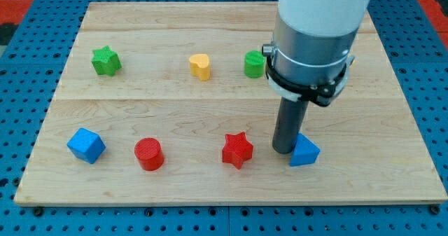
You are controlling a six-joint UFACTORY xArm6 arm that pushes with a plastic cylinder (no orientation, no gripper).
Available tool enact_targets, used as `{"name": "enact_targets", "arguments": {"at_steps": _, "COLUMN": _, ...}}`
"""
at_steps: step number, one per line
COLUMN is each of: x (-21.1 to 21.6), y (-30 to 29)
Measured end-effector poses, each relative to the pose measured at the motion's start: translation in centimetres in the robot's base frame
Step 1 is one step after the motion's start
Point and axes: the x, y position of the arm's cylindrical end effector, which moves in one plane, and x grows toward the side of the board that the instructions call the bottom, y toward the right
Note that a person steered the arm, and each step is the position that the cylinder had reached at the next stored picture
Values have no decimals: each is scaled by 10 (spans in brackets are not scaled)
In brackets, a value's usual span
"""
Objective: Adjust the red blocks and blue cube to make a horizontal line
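Note:
A blue cube point(86, 145) lies near the board's lower left. A red cylinder point(149, 154) stands to its right, and a red star point(237, 150) further right in the same low row. My tip point(283, 150) rests on the board between the red star and a blue triangular block point(304, 152), touching or nearly touching the blue triangle's left side. The arm's wide grey body hangs above the tip and hides part of the board behind it.
A green star point(106, 61) sits at the upper left, a yellow heart-shaped block point(200, 66) at the upper middle, and a green block point(254, 64) beside the arm, partly hidden. The wooden board point(210, 194) lies on a blue pegboard.

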Motion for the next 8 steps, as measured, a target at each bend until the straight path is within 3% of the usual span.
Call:
{"name": "enact_targets", "arguments": {"at_steps": 3, "x": 26, "y": -52}}
{"name": "enact_targets", "arguments": {"at_steps": 4, "x": 56, "y": -82}}
{"name": "enact_targets", "arguments": {"at_steps": 6, "x": 44, "y": -163}}
{"name": "enact_targets", "arguments": {"at_steps": 8, "x": 37, "y": -180}}
